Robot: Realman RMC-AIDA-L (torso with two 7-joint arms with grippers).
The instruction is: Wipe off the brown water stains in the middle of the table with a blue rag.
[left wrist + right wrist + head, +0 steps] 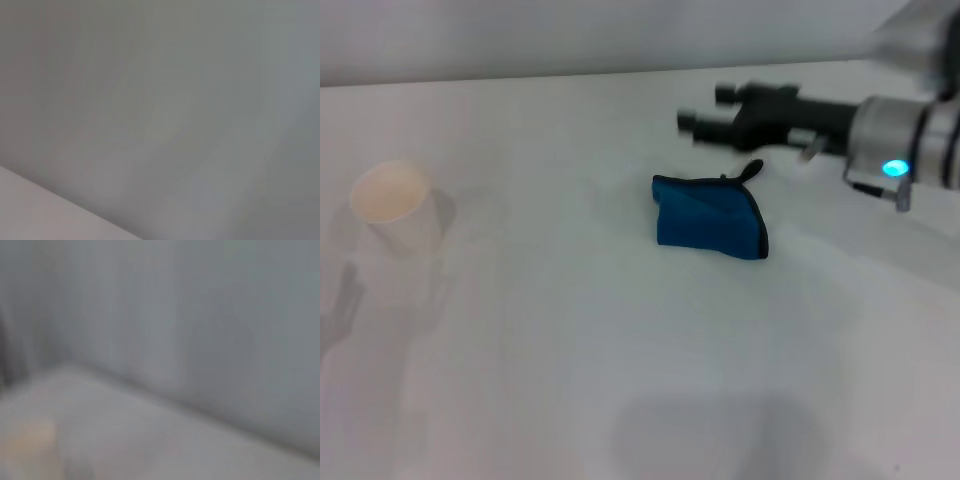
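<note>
The blue rag (710, 215) lies crumpled on the white table (570, 380) right of the middle, its black loop pointing toward the far side. My right gripper (705, 108) reaches in from the right and sits just beyond the rag, above its far edge. Its two black fingers are apart and hold nothing. No brown water stain shows on the table. My left gripper is out of view. The two wrist views show mostly grey wall and a strip of white table (30, 215).
A cream paper cup (390, 200) stands upright at the left of the table. The table's far edge meets a grey wall (520, 40). A faint tan blur, too blurred to identify, sits in the right wrist view (30, 440).
</note>
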